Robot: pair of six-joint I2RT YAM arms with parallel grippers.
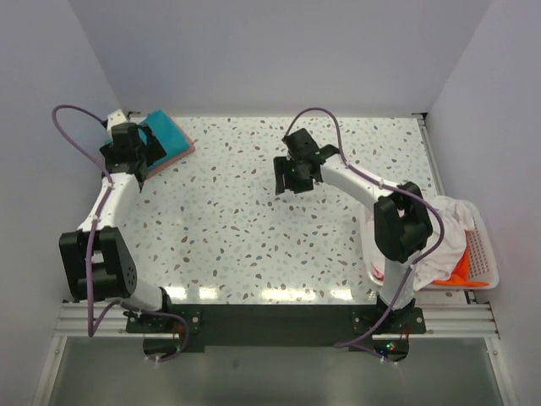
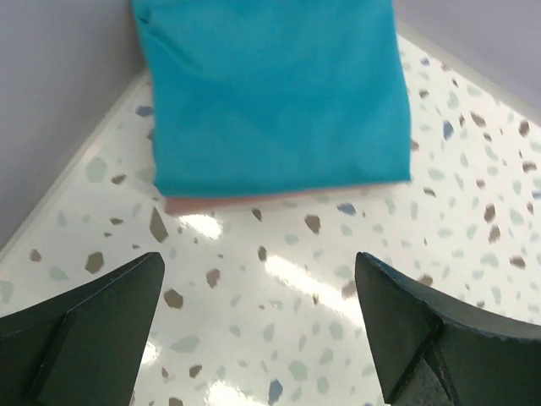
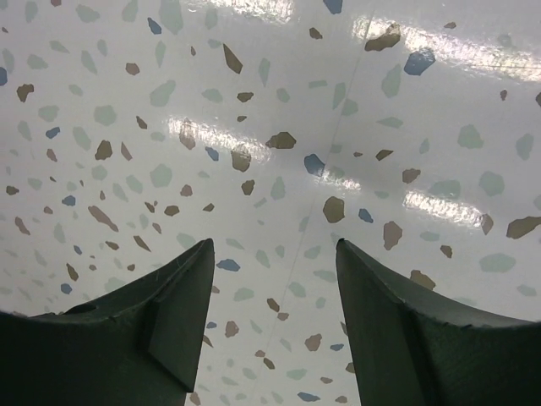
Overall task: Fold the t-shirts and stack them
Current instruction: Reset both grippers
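lying just beyond wide-open left end effector (image 2: 259, 271), teal t-shirt (image 2: 270, 93) atop pink t-shirt (image 2: 254, 202)

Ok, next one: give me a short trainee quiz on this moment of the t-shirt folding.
1. True or false: the teal t-shirt lies folded on top of the pink t-shirt.
2. Where are the crumpled white t-shirt and the orange t-shirt? A) in the basket B) mid-table C) on the teal t-shirt
3. What is the left gripper holding?
Key: 1 true; 2 A; 3 nothing, it is open.
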